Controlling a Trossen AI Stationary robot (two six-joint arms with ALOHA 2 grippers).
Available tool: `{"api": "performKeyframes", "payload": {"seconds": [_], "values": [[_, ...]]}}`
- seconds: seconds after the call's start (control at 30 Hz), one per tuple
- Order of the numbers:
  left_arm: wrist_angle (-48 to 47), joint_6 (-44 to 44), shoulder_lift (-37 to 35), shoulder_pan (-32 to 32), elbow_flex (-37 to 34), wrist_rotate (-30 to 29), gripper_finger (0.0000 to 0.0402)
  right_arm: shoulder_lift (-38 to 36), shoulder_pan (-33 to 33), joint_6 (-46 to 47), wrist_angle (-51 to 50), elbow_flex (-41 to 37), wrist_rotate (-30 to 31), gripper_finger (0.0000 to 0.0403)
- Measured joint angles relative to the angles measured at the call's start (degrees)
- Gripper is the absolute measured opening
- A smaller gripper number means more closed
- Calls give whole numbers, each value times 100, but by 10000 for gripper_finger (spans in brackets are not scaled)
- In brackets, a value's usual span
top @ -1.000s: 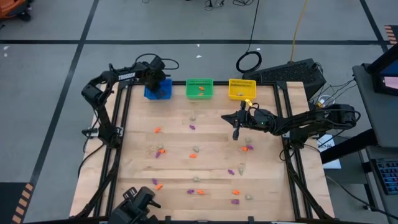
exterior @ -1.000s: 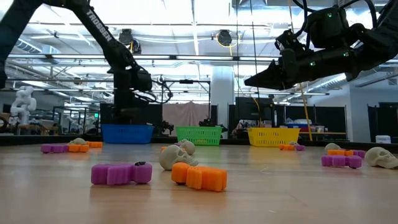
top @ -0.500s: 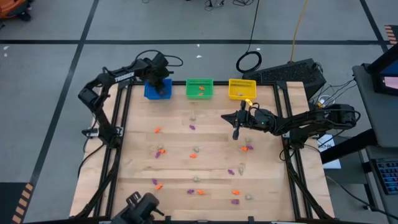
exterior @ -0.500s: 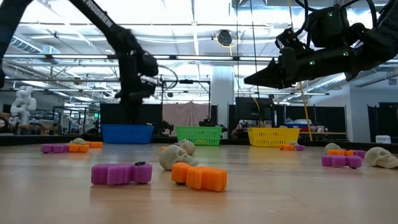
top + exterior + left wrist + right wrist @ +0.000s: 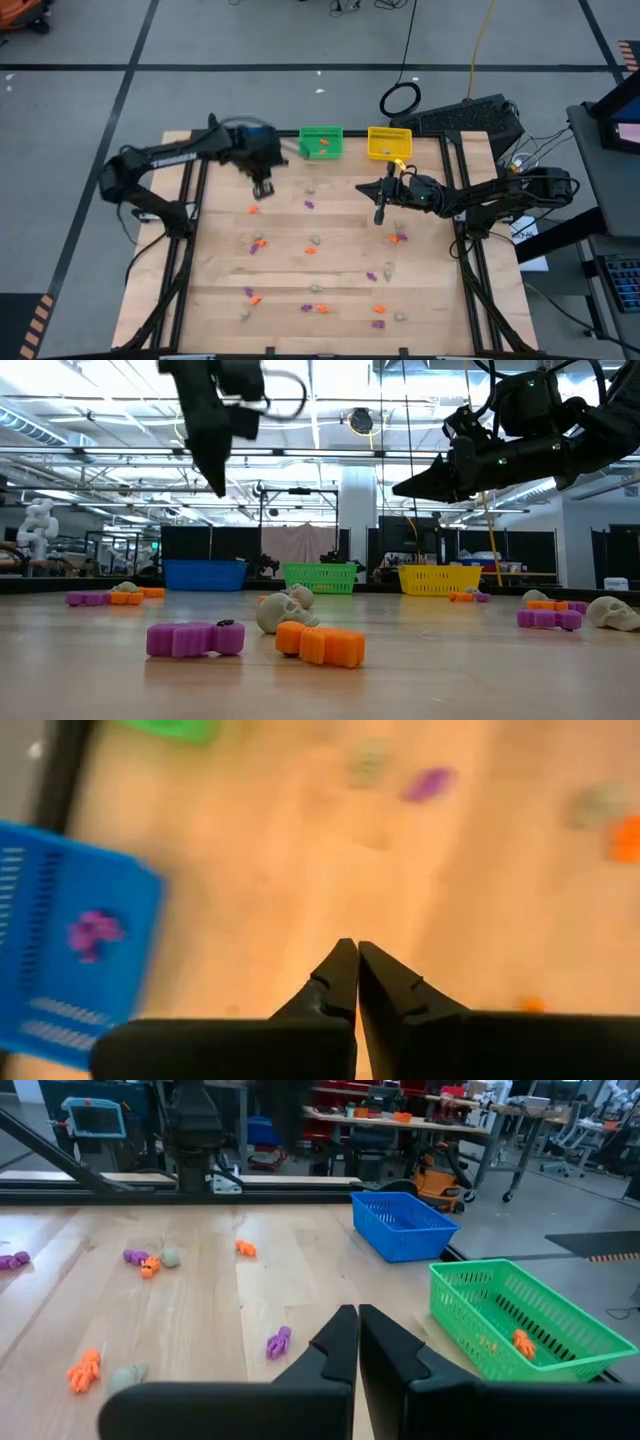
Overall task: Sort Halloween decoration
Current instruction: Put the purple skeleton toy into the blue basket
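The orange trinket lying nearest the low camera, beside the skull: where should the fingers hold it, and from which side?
Probably from straight above, closing across the middle of the orange trinket. It lies flat on the table, long and lobed, so a sideways approach finds little to catch. Stay clear of the end by the skull.

Robotics lab / workshop w/ open industrial floor. Exposed ceiling trusses (image 5: 330, 455) & strip lights overhead, grey concrete floor w/ black tape lines (image 5: 130, 70). Beyond the right gripper (image 5: 357, 1342): workbenches (image 5: 400, 1120) w/ gear, a monitor (image 5: 92, 1117), an orange shop vac (image 5: 440, 1175).
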Motion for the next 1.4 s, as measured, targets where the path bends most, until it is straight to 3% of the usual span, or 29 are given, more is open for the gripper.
{"api": "performKeyframes", "payload": {"seconds": [0.3, 0.57, 0.77, 0.97, 1.4], "values": [[43, -2442, -700, -2242, -1364, -205, 10, 0, 0, 18, -77, -2, -2, 0], [580, -4910, -705, -3607, -2181, -186, 31, 0, 0, 22, -80, -2, -2, 0], [1250, -5935, -701, -4025, -2575, -482, 100, 0, 0, 22, -81, -2, -2, 0], [1312, -6822, -701, -4161, -2951, -630, 162, -2, 0, 24, -82, -2, -2, 0], [2387, -7028, -701, -4351, -3558, -1003, 178, 0, 2, 22, -82, -2, -2, 0]]}}
